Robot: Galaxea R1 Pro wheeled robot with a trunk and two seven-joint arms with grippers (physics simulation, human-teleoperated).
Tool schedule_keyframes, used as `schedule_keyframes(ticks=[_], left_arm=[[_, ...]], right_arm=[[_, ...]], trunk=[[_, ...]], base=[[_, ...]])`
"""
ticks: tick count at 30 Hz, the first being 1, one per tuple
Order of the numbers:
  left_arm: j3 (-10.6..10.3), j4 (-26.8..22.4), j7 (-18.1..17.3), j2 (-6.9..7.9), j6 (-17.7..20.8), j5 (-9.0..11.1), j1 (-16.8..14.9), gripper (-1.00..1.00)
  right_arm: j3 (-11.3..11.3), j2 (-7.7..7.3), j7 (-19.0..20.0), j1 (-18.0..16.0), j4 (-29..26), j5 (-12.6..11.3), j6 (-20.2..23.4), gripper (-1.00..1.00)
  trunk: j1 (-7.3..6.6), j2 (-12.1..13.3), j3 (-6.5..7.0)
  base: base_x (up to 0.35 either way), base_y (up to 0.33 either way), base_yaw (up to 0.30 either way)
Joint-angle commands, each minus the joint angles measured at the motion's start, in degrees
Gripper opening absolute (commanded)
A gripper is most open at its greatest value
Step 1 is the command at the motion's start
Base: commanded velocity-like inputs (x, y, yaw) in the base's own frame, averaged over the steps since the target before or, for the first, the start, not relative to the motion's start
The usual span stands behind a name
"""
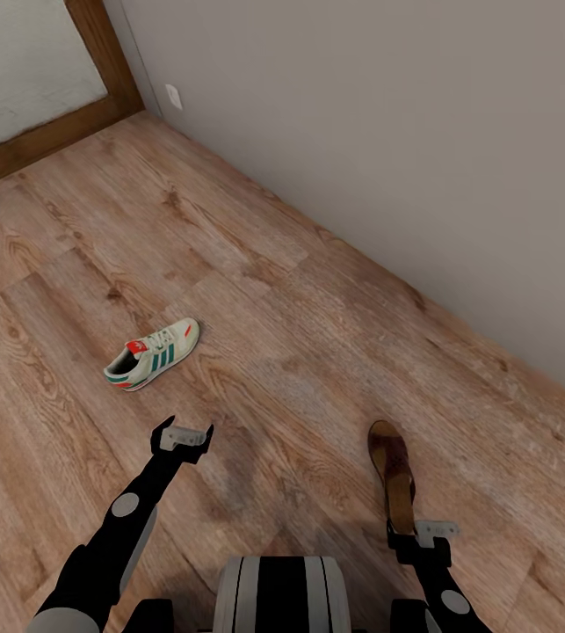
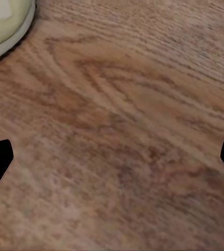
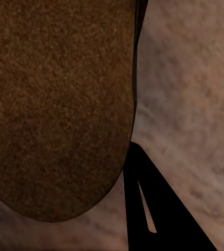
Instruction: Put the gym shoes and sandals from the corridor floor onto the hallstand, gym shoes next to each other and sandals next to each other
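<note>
Sandal (image 1: 394, 479) in the right gripper (image 1: 416, 534), fingers clamped on its near heel end, toe pointing far; gym shoe (image 1: 152, 353) upright on the corridor floor (image 1: 300, 334), far-left, just beyond the left gripper (image 1: 182, 437), fingers spread, empty.

Wood-grain plank floor (image 1: 317, 308), plain grey wall (image 1: 387, 132), white socket (image 1: 174, 96), brown wood frame (image 1: 97, 61)

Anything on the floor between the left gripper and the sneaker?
Nothing: in the head view only bare wood floor lies between the left gripper and the sneaker. The left wrist view shows the same bare planks up to the shoe's edge.
</note>
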Motion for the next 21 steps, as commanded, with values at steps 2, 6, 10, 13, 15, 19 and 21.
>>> schedule_keyframes(ticks=[2,6,10,13,15,19,21], left_arm=[[0.2,0.2,-0.2,-0.04,-0.3,-0.6,0.0,1.00],[0.2,0.3,-0.2,-0.04,-0.2,-0.6,0.0,1.00],[0.3,0.4,-0.2,-0.04,-0.2,-0.6,0.0,1.00],[0.3,0.4,-0.2,-0.04,-0.2,-0.6,0.0,1.00],[0.3,0.4,-0.1,-0.04,-0.2,-0.6,0.0,1.00],[0.3,0.4,-0.1,-0.04,-0.2,-0.6,0.0,1.00],[0.3,0.4,-0.1,-0.04,-0.2,-0.6,0.0,1.00]], right_arm=[[0.0,0.01,-0.1,0.0,0.0,0.0,-0.1,-1.00],[0.0,0.06,-0.1,0.0,0.1,0.1,-0.1,-1.00],[0.0,0.15,0.0,0.0,0.1,0.1,-0.1,-1.00],[0.0,0.17,0.0,0.0,0.1,0.1,-0.1,-1.00],[0.0,0.18,0.0,-0.1,0.1,0.1,-0.1,-1.00],[0.0,0.26,0.0,0.0,0.1,0.1,-0.1,-1.00],[0.0,0.27,0.0,0.0,0.1,0.1,-0.1,-1.00]], trunk=[[-0.06,0.0,0.43],[-0.16,0.1,1.31],[-0.26,0.1,2.20],[-0.34,0.2,2.86],[-0.39,0.2,3.31],[-0.49,0.2,4.19],[-0.55,0.3,4.64]], base=[[0.000,0.000,0.000],[0.000,0.000,0.000],[0.000,0.000,0.000],[0.000,0.000,0.000],[0.000,0.000,0.000],[0.000,0.000,0.000],[0.000,0.000,0.000]])
